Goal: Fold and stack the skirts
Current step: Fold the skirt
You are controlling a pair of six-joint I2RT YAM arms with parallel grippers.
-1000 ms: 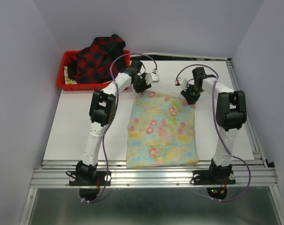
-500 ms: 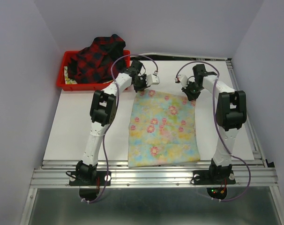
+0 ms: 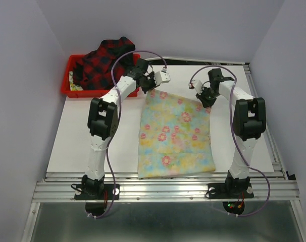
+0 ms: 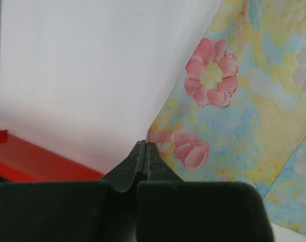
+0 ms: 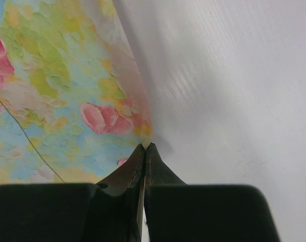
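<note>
the flowered skirt [image 3: 175, 133] lies spread on the white counter [image 3: 92, 136] between the two arms, its near hem by their bases. each arm has clamped one far corner. the left jaws are pressed together on the far-left corner and the right jaws on the far-right, with only a sliver of cloth caught at the tips. holding both corners at once looks meant to keep that edge taut and level, so it can be carried toward the near hem for a clean fold. the plaid skirt [image 3: 102, 63] sits heaped in the red tray [image 3: 72, 91] at the far left, out of the way.
</note>
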